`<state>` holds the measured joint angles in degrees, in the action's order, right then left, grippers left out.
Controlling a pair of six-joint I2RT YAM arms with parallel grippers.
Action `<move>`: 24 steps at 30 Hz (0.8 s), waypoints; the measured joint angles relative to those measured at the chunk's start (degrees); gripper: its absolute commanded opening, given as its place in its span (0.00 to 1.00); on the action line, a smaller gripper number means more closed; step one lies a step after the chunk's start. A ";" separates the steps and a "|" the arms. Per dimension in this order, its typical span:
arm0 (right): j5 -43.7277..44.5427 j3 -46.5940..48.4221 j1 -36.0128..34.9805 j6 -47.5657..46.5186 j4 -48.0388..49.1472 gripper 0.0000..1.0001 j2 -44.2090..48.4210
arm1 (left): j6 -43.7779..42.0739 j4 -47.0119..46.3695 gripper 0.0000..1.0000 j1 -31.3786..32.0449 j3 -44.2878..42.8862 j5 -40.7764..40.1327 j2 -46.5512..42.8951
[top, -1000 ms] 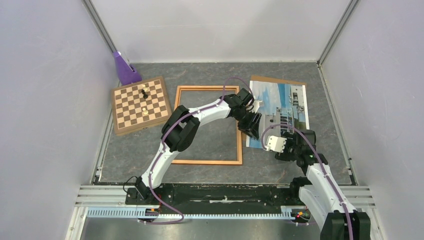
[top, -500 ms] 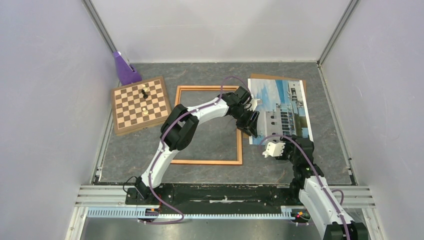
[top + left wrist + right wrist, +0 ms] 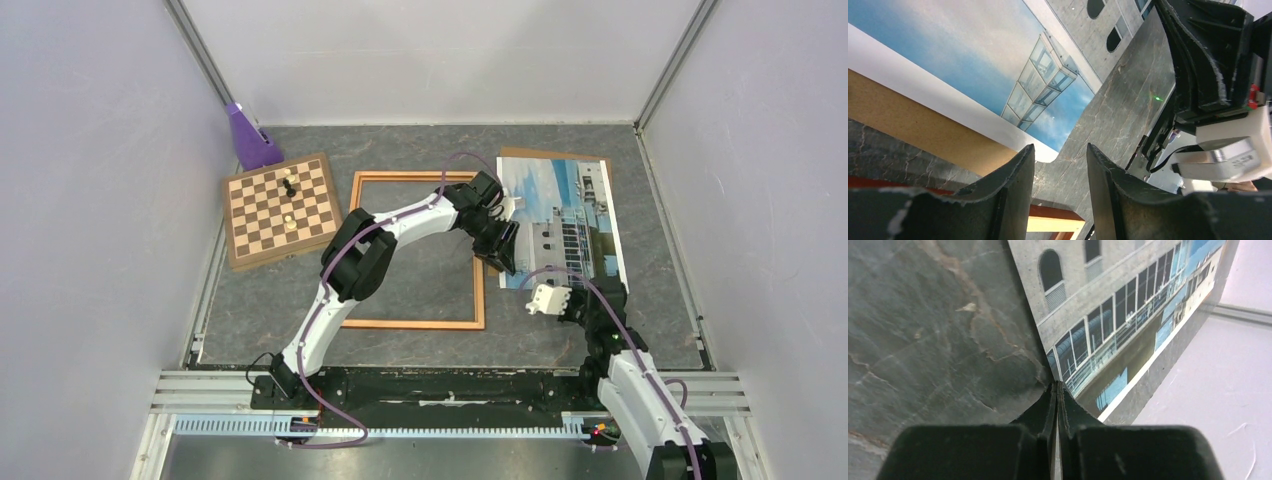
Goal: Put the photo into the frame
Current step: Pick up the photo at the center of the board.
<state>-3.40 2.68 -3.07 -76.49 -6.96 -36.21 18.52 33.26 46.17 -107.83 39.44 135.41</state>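
The photo is seen lying face up on the counter, just to the right of the frame. A brown backing panel shows beneath its far edge. Its left edge lies near the frame's right rail, and none of it is inside the frame yet.

The right hand is fully closed. In its wrist view the near edge of the photo runs in between the meeting fingers, so a pinch on the print is judged to have been made. The left hand is held about half open by the photo's near left corner, with nothing between its fingers.

The step in hand is judged to be the shift of the print back, away from the robot, to line it up on the backing panel. The pinched edge is best raised only a little, so that the sheet is not creased. It is best slid back slowly, so that the panel is not dragged along. The print must be kept to the right of the frame, and the corners should be squared to the panel. The free corner could be steadied by the left hand
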 measured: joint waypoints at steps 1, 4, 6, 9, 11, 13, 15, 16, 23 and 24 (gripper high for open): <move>-0.24 1.25 0.00 1.07 -1.73 0.00 -0.13 | -0.02 0.09 0.49 -0.13 -0.24 0.00 0.00; -0.83 6.27 0.02 4.50 -5.84 0.00 -0.59 | -0.02 0.13 0.50 -0.50 -0.59 -0.02 0.00; -1.31 9.57 0.02 6.49 -7.69 0.00 -0.61 | -0.07 0.44 0.50 -0.92 -0.63 -0.02 -0.02; -2.32 14.23 0.02 9.66 -9.68 0.00 -0.59 | -0.46 1.11 0.51 -1.88 -0.63 -0.07 -0.20; -2.80 16.06 0.02 11.19 -10.80 0.00 -0.59 | -1.18 1.46 0.55 -2.47 -0.63 -0.11 -0.72; -3.30 17.46 0.02 12.63 -12.15 0.00 -0.59 | -1.86 2.14 0.59 -3.02 -0.63 -0.24 -1.66; -3.72 18.32 0.02 13.70 -13.40 0.00 -0.55 | -2.73 2.73 0.61 -3.54 -0.63 -0.37 -2.95; -3.87 18.62 0.02 14.16 -14.05 0.00 -0.50 | -3.39 3.06 0.62 -3.87 -0.66 -0.46 -3.72; -4.61 20.22 0.02 16.92 -17.33 0.00 -1.09 | -9.79 5.01 0.78 -6.64 -1.53 -0.96 -11.30; -4.76 20.81 0.02 17.31 -17.75 0.00 -1.46 | -11.69 5.40 0.79 -7.02 -1.51 -0.96 -13.03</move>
<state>-8.16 23.49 -3.05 -59.18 -24.71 -37.67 6.83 38.65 39.16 -109.34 38.48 122.39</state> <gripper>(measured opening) 0.006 0.773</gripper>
